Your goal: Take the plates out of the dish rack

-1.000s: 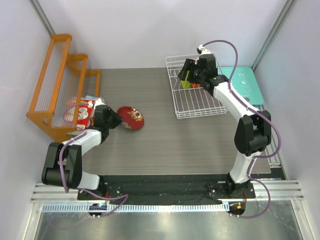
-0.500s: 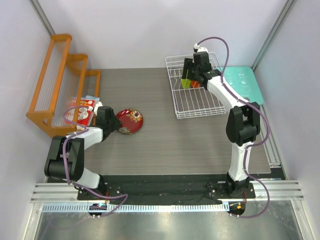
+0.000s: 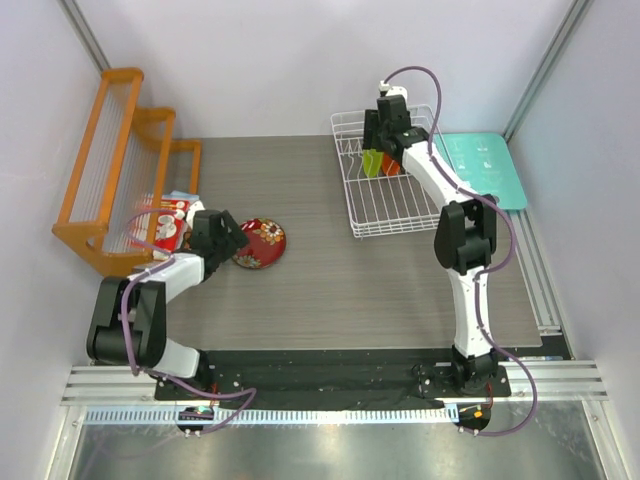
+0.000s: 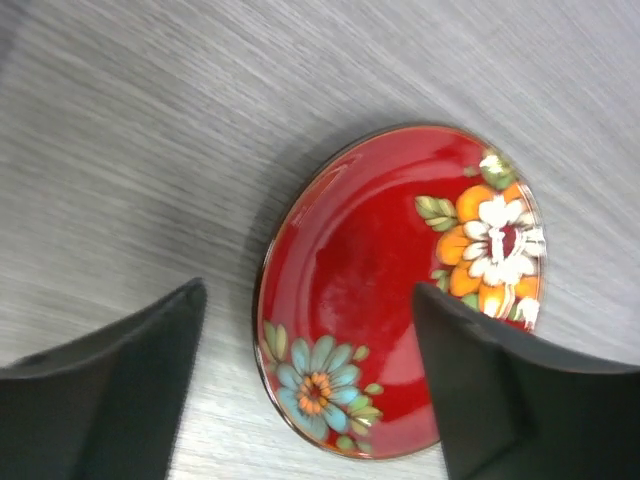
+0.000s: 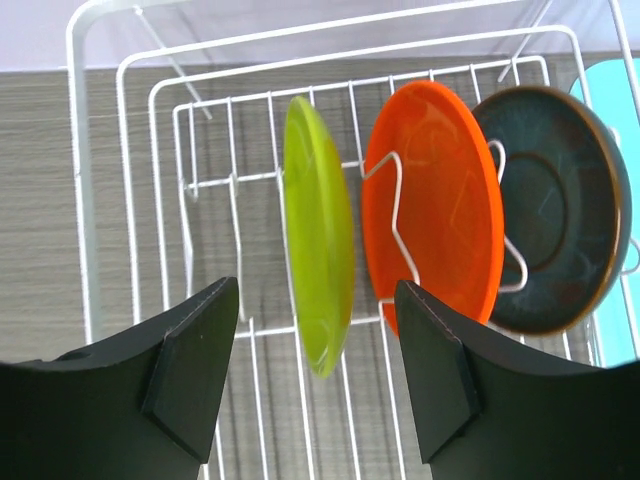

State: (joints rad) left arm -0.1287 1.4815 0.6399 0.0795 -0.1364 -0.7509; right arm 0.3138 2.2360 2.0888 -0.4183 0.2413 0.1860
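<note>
We have one plate out: the red floral plate [image 4: 400, 290] lies flat on the table [image 3: 350, 280] beneath our left gripper [image 4: 308, 300], whose jaws are spread and empty. The lime-green plate [image 5: 315, 200], orange plate [image 5: 440, 220] and dark teal plate [image 5: 560, 220] stand in the dish rack [image 3: 395, 208], hemmed in by wire dividers. Our right gripper [image 5: 315, 290] hangs wide open before them, with bare table alongside.

Robot lab cell, plain white walls [image 3: 300, 60], aluminium mounting rail [image 3: 570, 380]
</note>
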